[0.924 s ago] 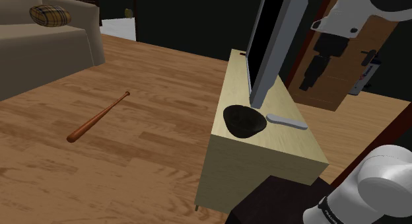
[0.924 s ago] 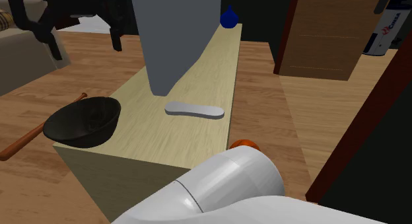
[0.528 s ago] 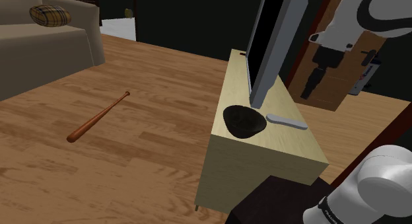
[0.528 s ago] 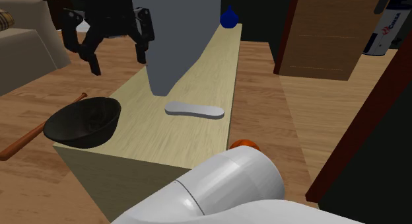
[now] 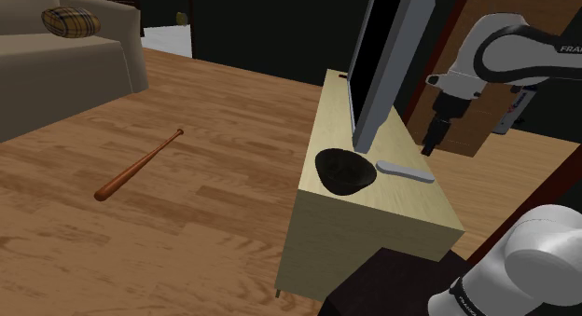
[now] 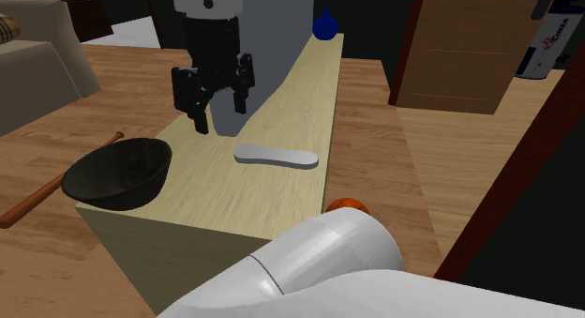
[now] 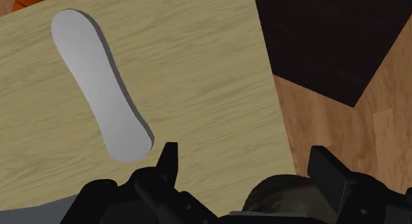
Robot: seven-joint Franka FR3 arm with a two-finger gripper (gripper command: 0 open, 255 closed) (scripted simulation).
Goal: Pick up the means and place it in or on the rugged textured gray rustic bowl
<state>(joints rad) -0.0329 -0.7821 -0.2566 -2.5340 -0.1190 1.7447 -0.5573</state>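
On the wooden floor at the second exterior view's left, a reddish-brown wooden baseball bat [image 6: 28, 205] is seen, partly hidden behind the bowl on the light wood cabinet top [image 6: 272, 204]. On that top, a dark rough-textured round bowl [image 6: 117, 173] is set at the left near corner. Next, the all-black two-finger gripper [image 6: 220, 117] is hung above the surface, fingers spread with nothing between them. The flat pale-grey oblong piece [image 6: 277, 157] is laid just to its right, untouched, apart from the bowl.
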